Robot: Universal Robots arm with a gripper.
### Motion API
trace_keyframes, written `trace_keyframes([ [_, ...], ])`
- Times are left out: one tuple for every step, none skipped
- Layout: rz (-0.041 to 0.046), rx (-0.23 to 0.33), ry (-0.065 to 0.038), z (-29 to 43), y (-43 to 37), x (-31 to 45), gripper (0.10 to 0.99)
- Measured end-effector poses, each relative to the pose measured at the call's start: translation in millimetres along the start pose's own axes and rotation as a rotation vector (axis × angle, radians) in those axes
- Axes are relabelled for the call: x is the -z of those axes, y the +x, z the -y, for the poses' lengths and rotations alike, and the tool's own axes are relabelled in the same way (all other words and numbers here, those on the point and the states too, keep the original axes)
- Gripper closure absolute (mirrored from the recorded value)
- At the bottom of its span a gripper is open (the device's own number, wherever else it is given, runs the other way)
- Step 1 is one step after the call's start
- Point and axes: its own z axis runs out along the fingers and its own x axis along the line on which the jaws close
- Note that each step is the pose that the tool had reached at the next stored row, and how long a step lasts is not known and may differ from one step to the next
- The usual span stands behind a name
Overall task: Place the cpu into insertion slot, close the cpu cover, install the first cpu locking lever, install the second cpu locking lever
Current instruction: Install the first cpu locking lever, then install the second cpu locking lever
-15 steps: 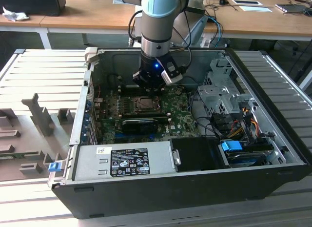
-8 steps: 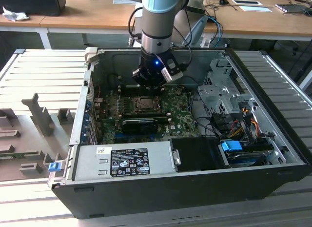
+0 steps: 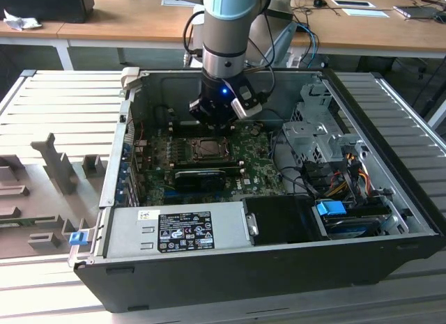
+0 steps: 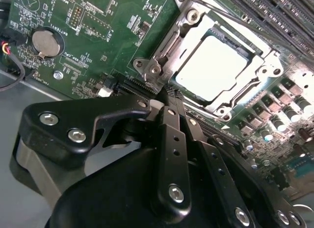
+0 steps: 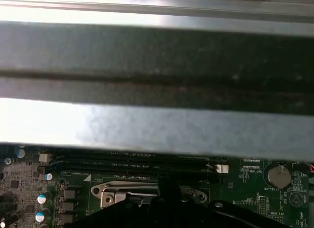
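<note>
Under closed cpu cover (image 4: 235, 90), cpu (image 4: 212, 73) lies flat.

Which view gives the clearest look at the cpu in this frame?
The second wrist view: the cpu lies flat in its socket, pale metal top plainly shown inside the cpu cover frame. The exterior view shows it small, just below the tool. The first wrist view catches an edge of the socket hardware.

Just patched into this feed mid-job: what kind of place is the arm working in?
Probably an electronics lab or workshop. An open computer case lies on a slatted metal bench, wooden desks stand behind it, and the gripper hangs over the motherboard beside the cpu.
</note>
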Motion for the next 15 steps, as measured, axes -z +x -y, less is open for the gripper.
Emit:
trace_keyframes([
  [0.0000, 0.000, 0.000, 0.6, 0.0, 0.0, 0.980],
  [0.0000, 0.000, 0.000, 1.6, 0.1, 0.1, 0.980],
  [0.0001, 0.000, 0.000, 2.1, 0.1, 0.2, 0.980],
  [0.0000, 0.000, 0.000, 2.5, 0.1, 0.2, 0.980],
  [0.0000, 0.000, 0.000, 3.1, 0.2, 0.3, 0.980],
  [0.0001, 0.000, 0.000, 3.4, 0.2, 0.3, 0.980],
  [0.0000, 0.000, 0.000, 3.8, 0.2, 0.3, 0.980],
  [0.0001, 0.000, 0.000, 4.3, 0.2, 0.4, 0.980],
  [0.0000, 0.000, 0.000, 4.7, 0.3, 0.4, 0.980],
  [0.0000, 0.000, 0.000, 4.9, 0.3, 0.4, 0.980],
  [0.0001, 0.000, 0.000, 5.2, 0.3, 0.4, 0.980],
  [0.0000, 0.000, 0.000, 5.5, 0.3, 0.5, 0.980],
  [0.0000, 0.000, 0.000, 6.0, 0.3, 0.6, 0.980],
  [0.0000, 0.000, 0.000, 7.7, 0.4, 0.7, 0.980],
  [0.0000, 0.000, 0.000, 9.0, 0.5, 0.8, 0.980],
])
